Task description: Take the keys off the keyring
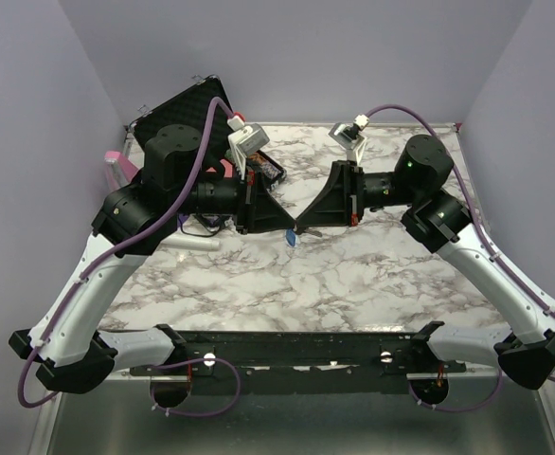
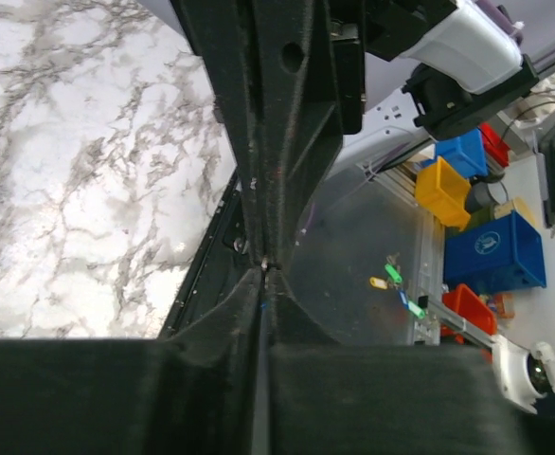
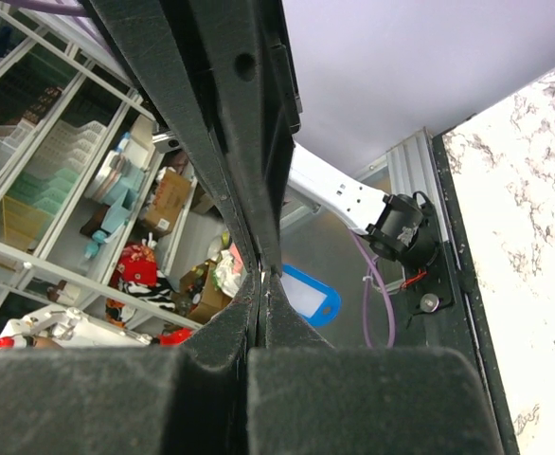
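With both my left claw (image 2: 263, 266) and right claw (image 3: 262, 275) pinched shut, seemingly on the small blue-tagged metal keyring (image 3: 306, 294) above the middle of the white marbled worktop (image 1: 353, 284), I'd hold one steady and ease the tiny silvery keys, hidden here, round the coil without tugging.

The left arm (image 1: 116, 248) rises from its base at the near left, bends at the elbow and reaches inward; the right arm (image 1: 469, 245) mirrors it from the near right; both forearms and wrists lie roughly level, aimed at each other; the left gripper (image 1: 287, 230) and the right gripper (image 1: 303, 227) meet tip to tip at the middle, touching or nearly so; each wrist view shows its own jaws pressed together, with only a thin dark seam between the black fingers (image 2: 292, 180).
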Robot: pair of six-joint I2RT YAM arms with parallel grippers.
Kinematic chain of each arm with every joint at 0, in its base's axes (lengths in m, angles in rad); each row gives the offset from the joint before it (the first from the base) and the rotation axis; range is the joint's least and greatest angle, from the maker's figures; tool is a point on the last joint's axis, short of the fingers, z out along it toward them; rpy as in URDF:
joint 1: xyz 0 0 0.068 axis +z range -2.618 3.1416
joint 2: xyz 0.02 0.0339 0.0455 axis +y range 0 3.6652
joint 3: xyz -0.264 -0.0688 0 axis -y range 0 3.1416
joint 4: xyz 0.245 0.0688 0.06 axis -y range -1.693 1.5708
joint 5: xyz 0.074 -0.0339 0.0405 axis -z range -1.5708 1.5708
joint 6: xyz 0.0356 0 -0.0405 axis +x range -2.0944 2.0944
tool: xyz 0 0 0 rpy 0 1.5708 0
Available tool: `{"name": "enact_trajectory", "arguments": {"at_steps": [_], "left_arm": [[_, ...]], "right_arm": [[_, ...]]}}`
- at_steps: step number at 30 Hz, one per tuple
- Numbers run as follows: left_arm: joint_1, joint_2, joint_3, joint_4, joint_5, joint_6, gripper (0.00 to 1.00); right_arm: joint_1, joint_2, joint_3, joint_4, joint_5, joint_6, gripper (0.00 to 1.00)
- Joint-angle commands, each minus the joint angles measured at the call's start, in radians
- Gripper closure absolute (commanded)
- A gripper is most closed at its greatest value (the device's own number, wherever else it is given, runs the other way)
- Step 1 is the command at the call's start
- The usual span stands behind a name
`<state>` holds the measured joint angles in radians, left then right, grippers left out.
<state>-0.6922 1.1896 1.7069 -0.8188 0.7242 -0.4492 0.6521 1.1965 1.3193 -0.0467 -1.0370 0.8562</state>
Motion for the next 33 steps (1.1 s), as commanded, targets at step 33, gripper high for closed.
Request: {"name": "enact_trajectory", "arguments": {"at_steps": [33], "left_arm": [[-0.026, -0.096, 0.008, 0.184, -0.385, -0.31, 1.0]], "right_arm": [[-0.003, 0.028, 0.003, 0.631, 0.143, 0.356, 0.99]]}}
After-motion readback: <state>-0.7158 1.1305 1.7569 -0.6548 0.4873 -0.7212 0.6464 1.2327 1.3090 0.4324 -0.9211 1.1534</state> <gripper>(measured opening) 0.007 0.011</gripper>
